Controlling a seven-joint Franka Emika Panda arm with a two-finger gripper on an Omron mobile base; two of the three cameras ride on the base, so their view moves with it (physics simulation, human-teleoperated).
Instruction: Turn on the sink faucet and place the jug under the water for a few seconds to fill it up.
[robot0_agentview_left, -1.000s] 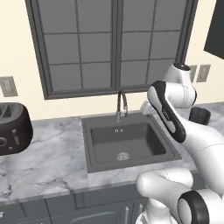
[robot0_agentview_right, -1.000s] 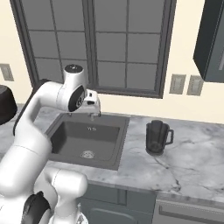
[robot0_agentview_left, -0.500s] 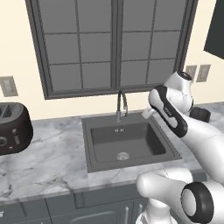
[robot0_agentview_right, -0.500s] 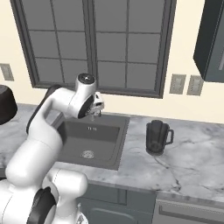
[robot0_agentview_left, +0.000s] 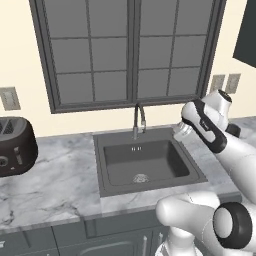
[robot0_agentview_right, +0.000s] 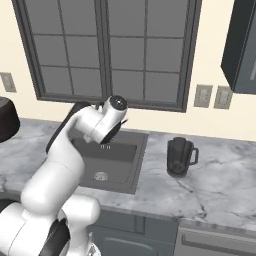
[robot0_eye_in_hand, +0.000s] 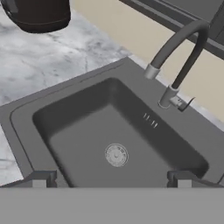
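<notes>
Marble counter (robot0_agentview_left: 60, 185), white-grey, fills the foreground, w/ a dark grey rectangular sink (robot0_agentview_left: 145, 162) set into it and a round metal drain (robot0_agentview_left: 141, 177) at the basin's centre. White robot arm (robot0_agentview_right: 65, 155) rises from the near edge and bends over the basin's right side; its gripper (robot0_eye_in_hand: 111, 177) hangs above the sink, jaws spread wide and holding nothing, the two dark fingertips (robot0_eye_in_hand: 41, 178) standing far apart at the bottom of the hand view, one on either side of the drain (robot0_eye_in_hand: 116, 154). Basin looks dry in the hand view. At the sink's back rim stands the sink faucet (robot0_agentview_left: 139, 120), a thin dark gooseneck w/ curved spout arching over the basin and a small side lever (robot0_eye_in_hand: 186, 104) by its base. Jug (robot0_agentview_right: 179, 156), dark and smoky, stands upright on the counter right of the sink in the right base view, well apart from the gripper, handle turned to the right. Black toaster (robot0_agentview_left: 15, 146) sits on the counter at far left. Behind it all, cream wall w/ dark-framed window (robot0_agentview_left: 132, 50), outlet plates (robot0_agentview_right: 212, 96) right of the window, and a dark upper cabinet (robot0_agentview_right: 242, 45) at far right.
</notes>
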